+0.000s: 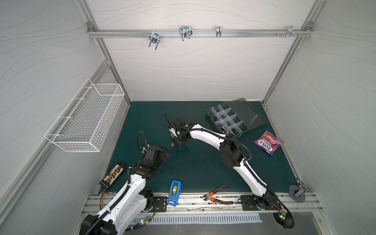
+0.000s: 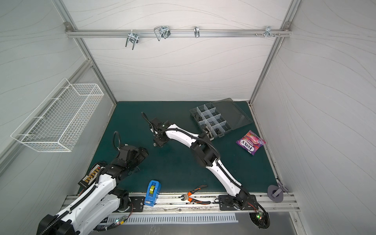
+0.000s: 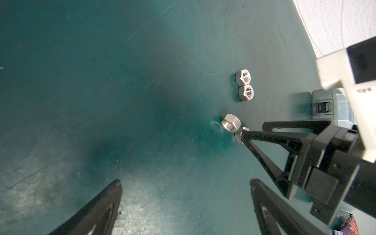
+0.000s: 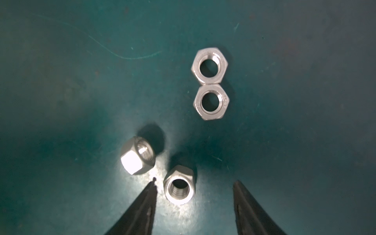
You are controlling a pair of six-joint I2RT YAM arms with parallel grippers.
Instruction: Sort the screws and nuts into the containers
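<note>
At the table's (image 1: 203, 166) front edge lie a blue plastic tape dispenser (image 1: 174, 192) and orange-handled pliers (image 1: 217, 196). Just behind them the left tool (image 3: 185, 181) hangs released over bare green mat, its fingers spread wide. Farther in, the right tool (image 4: 195, 182) stands unclenched astride one silver hexagonal metal nut (image 4: 180, 186), with one finger close beside it and the other apart. A second silver nut (image 4: 137, 156), tipped on its side, crowds the outside of the closer finger. Two flat silver nuts (image 4: 210, 85) lie touching just beyond. Toward the back right sit a purple candy bag (image 1: 268, 142) and, behind it, the clear grey plastic organizer box (image 1: 227, 120), lid open. A white wire basket (image 1: 85, 120) hangs on the left wall.
</note>
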